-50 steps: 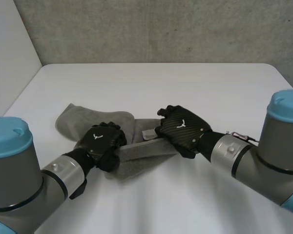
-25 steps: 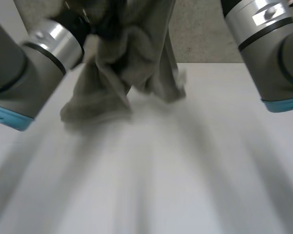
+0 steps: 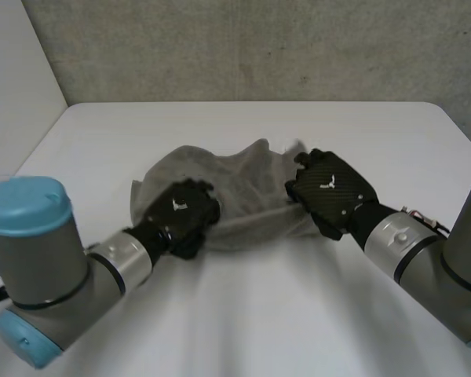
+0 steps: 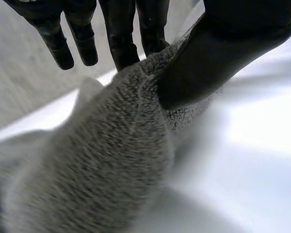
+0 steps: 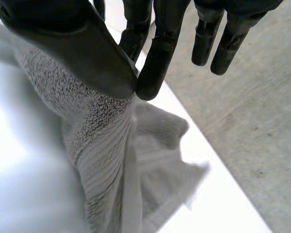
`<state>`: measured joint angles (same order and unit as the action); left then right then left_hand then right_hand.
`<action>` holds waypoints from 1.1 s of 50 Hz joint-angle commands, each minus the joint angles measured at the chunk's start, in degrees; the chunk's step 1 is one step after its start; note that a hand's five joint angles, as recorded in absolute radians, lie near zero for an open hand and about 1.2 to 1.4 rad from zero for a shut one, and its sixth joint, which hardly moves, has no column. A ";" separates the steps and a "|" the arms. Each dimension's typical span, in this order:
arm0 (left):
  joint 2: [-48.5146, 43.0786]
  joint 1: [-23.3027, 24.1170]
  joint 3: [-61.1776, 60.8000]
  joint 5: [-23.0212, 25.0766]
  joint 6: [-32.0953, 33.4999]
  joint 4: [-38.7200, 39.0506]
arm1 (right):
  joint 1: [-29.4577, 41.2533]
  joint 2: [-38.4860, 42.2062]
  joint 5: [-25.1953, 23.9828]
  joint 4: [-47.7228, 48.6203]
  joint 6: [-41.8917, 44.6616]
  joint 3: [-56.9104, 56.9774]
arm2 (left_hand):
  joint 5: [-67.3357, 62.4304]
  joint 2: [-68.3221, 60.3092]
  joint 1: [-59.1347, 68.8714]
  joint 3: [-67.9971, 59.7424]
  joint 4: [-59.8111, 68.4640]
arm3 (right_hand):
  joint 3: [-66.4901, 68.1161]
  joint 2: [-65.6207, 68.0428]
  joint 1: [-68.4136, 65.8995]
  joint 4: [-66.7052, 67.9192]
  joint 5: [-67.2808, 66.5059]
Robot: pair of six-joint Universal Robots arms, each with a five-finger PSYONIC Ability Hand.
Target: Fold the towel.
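Observation:
A grey towel (image 3: 228, 188) lies bunched on the white table (image 3: 243, 314), spread between my two hands. My left hand (image 3: 182, 216) is at the towel's near left edge. In the left wrist view its thumb (image 4: 218, 53) pinches the towel (image 4: 102, 165) against the fingers (image 4: 123, 39). My right hand (image 3: 330, 192) holds the near right edge. In the right wrist view the thumb (image 5: 82, 48) and a finger (image 5: 157, 53) pinch the towel (image 5: 106, 160), and the rest of the cloth hangs away from the palm.
A grey concrete wall (image 3: 259, 47) stands behind the table's far edge. A white wall (image 3: 12, 86) is to the left. Bare tabletop lies between the towel and me, and beyond it.
Both hands lifted the towel high off the table and have come back down with it. The towel now lies wider and farther right than a second ago.

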<state>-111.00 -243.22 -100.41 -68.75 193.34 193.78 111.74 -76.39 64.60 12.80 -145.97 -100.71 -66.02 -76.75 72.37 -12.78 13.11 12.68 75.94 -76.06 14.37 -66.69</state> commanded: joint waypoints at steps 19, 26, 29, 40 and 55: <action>-2.99 1.08 0.92 -11.22 -0.77 4.42 | -0.38 1.16 0.52 -0.06 -6.34 1.66 | 47.13 47.86 -43.48 2.78 -3.11 | -2.68 4.06 -3.94 -4.37 -3.31; -3.26 0.65 0.83 -11.41 -0.68 4.07 | -1.61 1.68 0.52 0.20 -6.70 2.19 | 46.13 46.86 -42.48 2.78 -3.11 | -2.68 4.06 -3.94 -4.37 -3.31; -3.26 0.38 0.48 -11.32 -0.51 3.98 | -2.57 2.47 0.53 0.55 -6.61 2.36 | 45.79 46.51 -42.13 2.78 -3.11 | -2.68 4.06 -3.94 -4.37 -3.31; 0.69 -3.75 -3.83 -11.14 -0.24 3.54 | -4.95 3.88 0.96 0.82 -6.44 3.50 | 44.28 45.00 -40.62 2.78 -3.11 | -2.68 4.06 -3.94 -4.37 -3.31; 1.05 -6.82 -3.92 -11.41 -1.03 3.71 | -6.00 5.37 1.32 0.64 -6.35 3.95 | 28.51 29.23 -24.85 2.78 -3.11 | -2.68 4.06 -3.94 -4.37 -3.31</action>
<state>-109.74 -249.04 -104.38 -80.48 192.67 197.33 105.78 -71.26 66.00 13.52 -152.32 -96.55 -30.72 -40.94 40.62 -12.78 13.11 12.68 75.95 -76.06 14.37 -66.69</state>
